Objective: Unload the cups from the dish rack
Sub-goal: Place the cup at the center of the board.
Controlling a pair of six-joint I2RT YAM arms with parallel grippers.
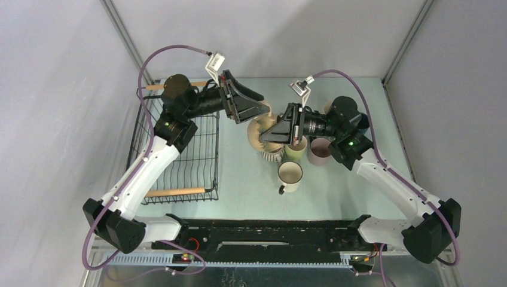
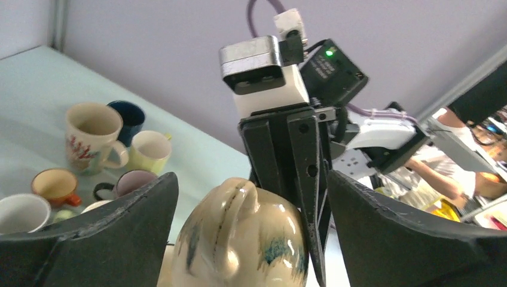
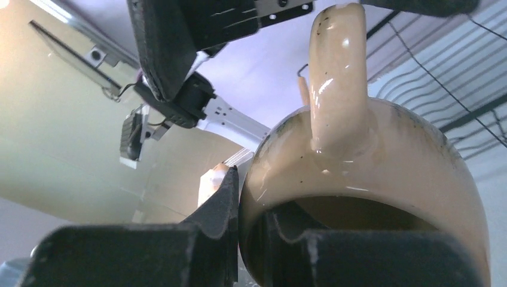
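The right claw (image 3: 250,208) is pinching the wall of a shiny tan clay mug with a loop handle (image 2: 239,239). One finger is inside the mug and one is outside. The left claw (image 1: 262,104) is wide open, with a finger on each side of the mug, not touching it, I think. The mug is over the middle of the pale green bench (image 1: 251,191), to the right of the black wire dish rack (image 1: 179,161). Other cups (image 1: 290,175) stand close by.
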